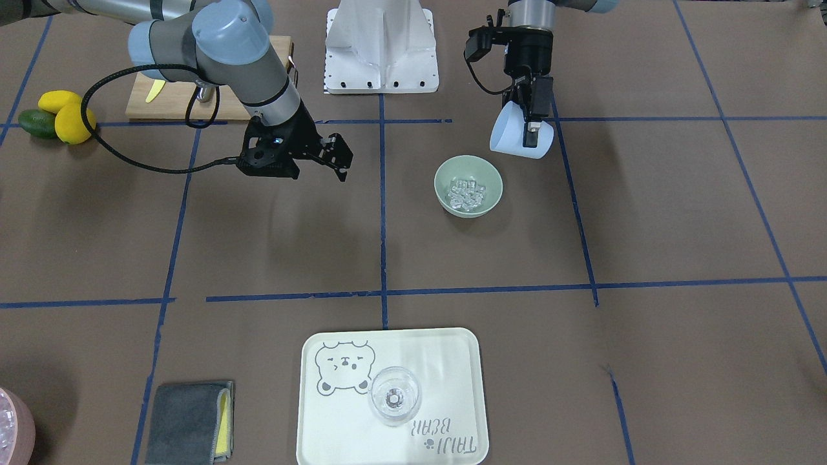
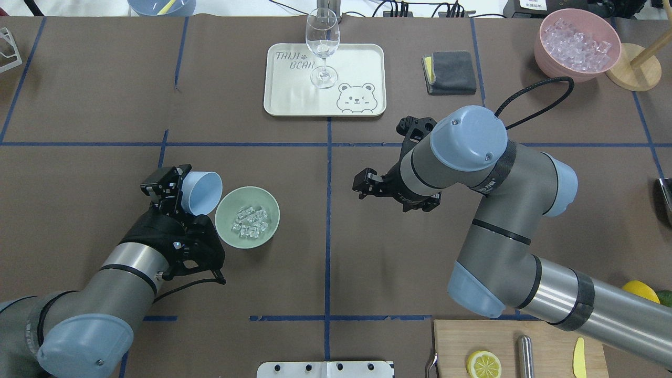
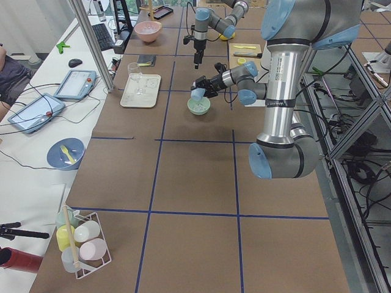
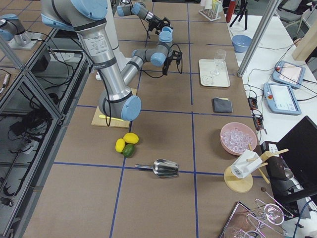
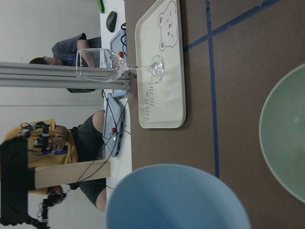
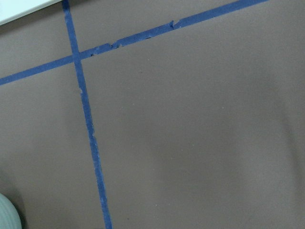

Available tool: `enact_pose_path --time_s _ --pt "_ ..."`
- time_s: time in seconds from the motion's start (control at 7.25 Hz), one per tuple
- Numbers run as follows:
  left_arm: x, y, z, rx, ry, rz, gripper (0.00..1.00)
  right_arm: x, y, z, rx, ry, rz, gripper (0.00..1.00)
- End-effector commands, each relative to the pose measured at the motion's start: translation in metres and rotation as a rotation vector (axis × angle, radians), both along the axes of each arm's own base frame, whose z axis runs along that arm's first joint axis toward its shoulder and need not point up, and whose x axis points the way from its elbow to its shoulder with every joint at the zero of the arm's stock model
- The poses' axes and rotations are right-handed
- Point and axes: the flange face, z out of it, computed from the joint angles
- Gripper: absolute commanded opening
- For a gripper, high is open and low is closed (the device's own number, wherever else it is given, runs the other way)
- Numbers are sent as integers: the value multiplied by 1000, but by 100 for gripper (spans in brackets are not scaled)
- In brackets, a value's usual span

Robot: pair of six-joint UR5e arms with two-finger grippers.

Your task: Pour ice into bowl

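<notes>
The pale green bowl (image 2: pixel 223 227) stands on the brown table left of centre, with a small heap of clear ice (image 2: pixel 251 220) inside it. It also shows in the front view (image 1: pixel 446 171) with the ice (image 1: pixel 466 194). My left gripper (image 2: pixel 181 191) is shut on a light blue cup (image 2: pixel 203 191), held tilted on its side just beside and above the bowl's rim, mouth toward the bowl. The cup (image 5: pixel 176 200) and bowl edge (image 5: pixel 286 138) show in the left wrist view. My right gripper (image 2: pixel 362 186) hovers open and empty to the right of the bowl, apart from it.
A white bear tray (image 2: pixel 357 63) with a wine glass (image 2: pixel 323 47) lies at the far side. A grey cloth (image 2: pixel 451 71) and a pink container of ice (image 2: pixel 577 44) are far right. A cutting board (image 2: pixel 525 346) with a lemon slice is near right.
</notes>
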Motion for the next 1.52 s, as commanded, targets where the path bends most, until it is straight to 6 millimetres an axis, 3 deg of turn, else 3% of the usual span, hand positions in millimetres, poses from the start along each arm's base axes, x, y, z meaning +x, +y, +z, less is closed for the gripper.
enact_pose_path --time_s 0.0,0.41,0.55,0.83,0.97,1.24,1.38 --pt "-25 -7 20 -176 229 -68 0 -3 4 -3 -3 -5 -4 100" --pt "-89 -18 102 -267 323 -192 0 -11 11 -7 9 -4 -5 100" --pt "-106 -31 114 -286 341 -253 0 -14 13 -8 14 -3 -5 100" --pt "-114 -43 148 -411 431 -287 0 -14 14 -7 16 -2 -3 100" --pt "-119 -47 166 -464 556 -273 0 -14 13 -9 19 -4 0 100" --pt "-143 -53 214 -480 660 -244 0 -14 13 -8 18 -3 0 100" --pt "-154 -53 227 -463 746 -216 0 -14 13 -9 19 -4 0 100"
